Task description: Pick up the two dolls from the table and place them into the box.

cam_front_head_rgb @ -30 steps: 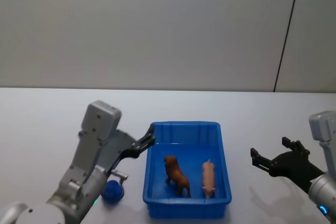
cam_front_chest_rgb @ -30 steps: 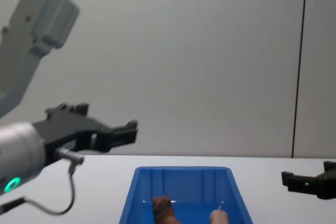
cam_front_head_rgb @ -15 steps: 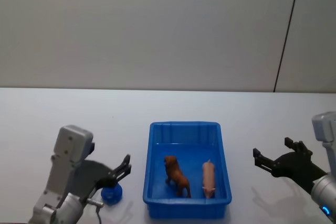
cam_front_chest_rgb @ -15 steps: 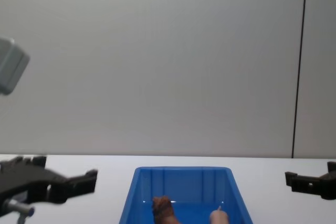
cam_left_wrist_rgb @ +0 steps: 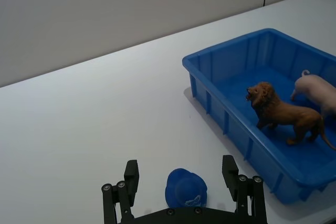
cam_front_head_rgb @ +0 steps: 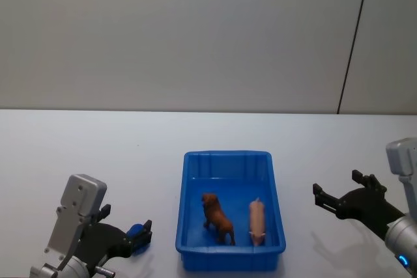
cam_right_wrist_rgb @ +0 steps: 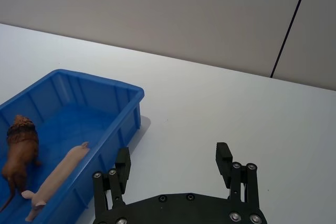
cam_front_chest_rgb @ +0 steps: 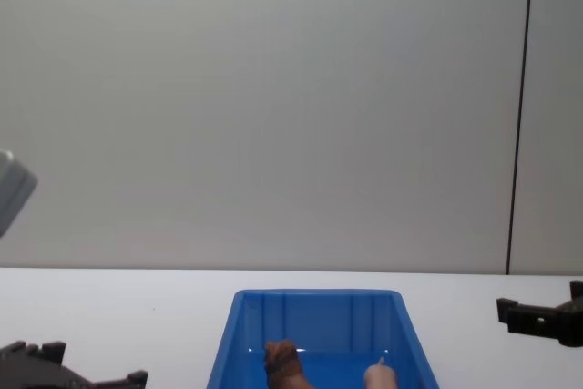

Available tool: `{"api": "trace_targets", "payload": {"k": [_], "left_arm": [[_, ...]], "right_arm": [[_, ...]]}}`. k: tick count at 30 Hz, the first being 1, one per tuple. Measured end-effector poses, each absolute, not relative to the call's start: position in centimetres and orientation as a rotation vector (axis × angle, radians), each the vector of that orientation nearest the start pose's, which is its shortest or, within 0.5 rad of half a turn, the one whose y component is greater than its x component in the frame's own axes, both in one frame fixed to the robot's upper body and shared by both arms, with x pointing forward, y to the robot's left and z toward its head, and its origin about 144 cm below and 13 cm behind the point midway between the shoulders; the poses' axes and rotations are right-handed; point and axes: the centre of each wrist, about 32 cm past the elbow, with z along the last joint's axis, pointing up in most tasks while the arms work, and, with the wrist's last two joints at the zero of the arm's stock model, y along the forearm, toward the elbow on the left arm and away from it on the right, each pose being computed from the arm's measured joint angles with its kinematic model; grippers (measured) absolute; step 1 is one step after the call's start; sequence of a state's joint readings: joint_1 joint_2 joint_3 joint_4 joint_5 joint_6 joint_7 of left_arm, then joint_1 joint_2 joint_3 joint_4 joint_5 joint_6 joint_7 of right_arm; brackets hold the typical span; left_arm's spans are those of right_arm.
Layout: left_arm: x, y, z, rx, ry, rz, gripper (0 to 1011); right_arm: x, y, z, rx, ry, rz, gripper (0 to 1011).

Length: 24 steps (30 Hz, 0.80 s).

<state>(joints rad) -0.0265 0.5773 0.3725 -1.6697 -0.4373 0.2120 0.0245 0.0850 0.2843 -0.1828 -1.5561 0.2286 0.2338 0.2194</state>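
Two small toy figures and a small blue hat are out here, and one blue bin (cam_front_head_rgb: 230, 256) sitting on the white table (cam_front_head_rgb: 91, 148). Both figures are already inside the bin: a reddish-brown lion (cam_front_head_rgb: 218, 219) standing on its floor, and a pale pink pig (cam_front_head_rgb: 258, 221) just beside it on the side toward the robot's right. They stand close together but apart.

The small blue hat rests on the table outside the bin, near the bin's wall on the robot's left. The left gripper (cam_left_wrist_rgb: 180, 178) is still above the table and the blue hat with its fingers (cam_left_wrist_rgb: 131, 174) spread wide, not touching it. The bin wall stands just beyond the finger nearer the bin.

The right gripper (cam_right_wrist_rgb: 174, 162) hangs over bare table on the other side of the bin, well apart from it, its fingers likewise spread with nothing between them.
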Motion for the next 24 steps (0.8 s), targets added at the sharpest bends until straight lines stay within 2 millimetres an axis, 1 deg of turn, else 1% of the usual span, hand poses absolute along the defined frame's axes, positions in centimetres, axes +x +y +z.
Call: {"api": "trace_targets", "payload": {"k": [11, 24], "left_arm": [[46.3, 28.6, 114.7, 0.394, 0.103, 1.137, 1001], [47.8, 29.5, 113.8, 0.454, 0.137, 1.073, 1001]], "right_arm": [[47.8, -25.6, 115.9, -0.208, 0.118, -1.184, 1000], [47.8, -25.6, 115.9, -0.208, 0.118, -1.184, 1001]]}}
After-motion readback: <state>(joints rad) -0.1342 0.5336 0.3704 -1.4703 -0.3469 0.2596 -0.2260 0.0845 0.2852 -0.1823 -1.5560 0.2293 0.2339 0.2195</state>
